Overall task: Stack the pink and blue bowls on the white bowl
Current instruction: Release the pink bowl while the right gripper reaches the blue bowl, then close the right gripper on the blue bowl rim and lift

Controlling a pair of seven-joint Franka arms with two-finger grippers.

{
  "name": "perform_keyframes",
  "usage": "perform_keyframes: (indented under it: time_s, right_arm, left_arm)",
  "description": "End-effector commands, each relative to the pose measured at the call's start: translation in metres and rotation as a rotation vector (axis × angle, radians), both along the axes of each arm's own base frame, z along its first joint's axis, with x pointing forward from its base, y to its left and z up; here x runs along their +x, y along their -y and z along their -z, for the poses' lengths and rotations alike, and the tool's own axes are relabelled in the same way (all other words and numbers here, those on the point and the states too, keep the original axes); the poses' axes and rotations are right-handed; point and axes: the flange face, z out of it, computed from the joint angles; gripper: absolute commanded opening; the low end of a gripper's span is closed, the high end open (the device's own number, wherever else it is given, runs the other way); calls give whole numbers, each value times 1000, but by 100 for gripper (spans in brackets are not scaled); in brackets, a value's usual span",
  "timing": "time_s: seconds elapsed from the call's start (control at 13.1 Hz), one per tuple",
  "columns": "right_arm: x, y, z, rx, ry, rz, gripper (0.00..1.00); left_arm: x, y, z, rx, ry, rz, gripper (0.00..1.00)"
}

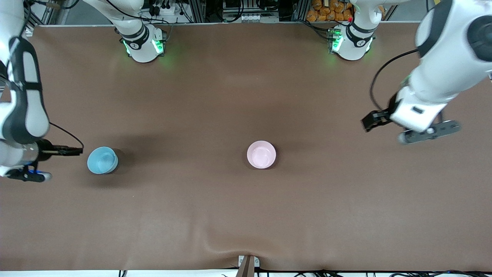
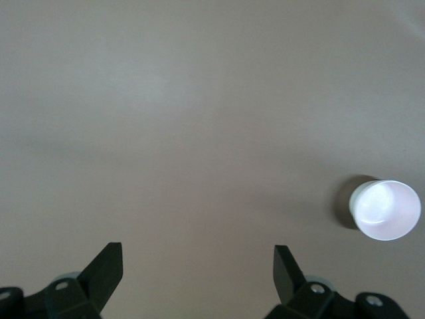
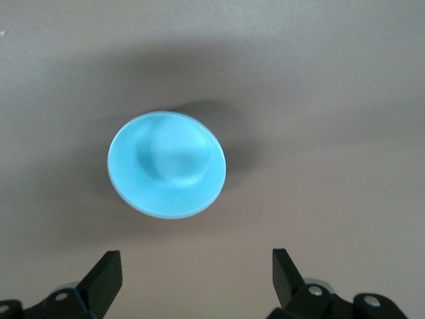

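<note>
The light blue bowl [image 1: 102, 160] stands upright on the brown table toward the right arm's end; it also shows in the right wrist view [image 3: 166, 164]. My right gripper [image 1: 29, 176] hovers beside it, open and empty [image 3: 197, 279]. The pale pink bowl [image 1: 261, 154] stands upright near the table's middle. A whitish bowl with a pink tint [image 2: 386, 209] shows in the left wrist view, apparently the same pink bowl. My left gripper [image 1: 428, 130] hovers open and empty [image 2: 198, 276] over bare table toward the left arm's end. The white bowl is out of view.
The brown table cover [image 1: 230, 215] has a wrinkle near its edge closest to the front camera. The two robot bases [image 1: 144, 44] [image 1: 351, 42] stand along the table's back edge.
</note>
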Motion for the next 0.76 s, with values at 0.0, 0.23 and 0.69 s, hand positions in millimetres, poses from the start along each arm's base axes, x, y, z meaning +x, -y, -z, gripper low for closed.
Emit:
perform_keyframes:
  time_s: [0.0,0.23,0.69]
  right_arm:
    - [-18,-6,45,-6,37,-35,100]
    - [-33,-7,85,3,16,-32,100]
    - [-39,18,128,13,-2,10,86]
  left_arm:
    - [-14,-19,-25,17,9,-25,100]
    - [-20,-51,-41,25,0,-82,100]
    - [-31,-71,-71,-11,-14,-127,100]
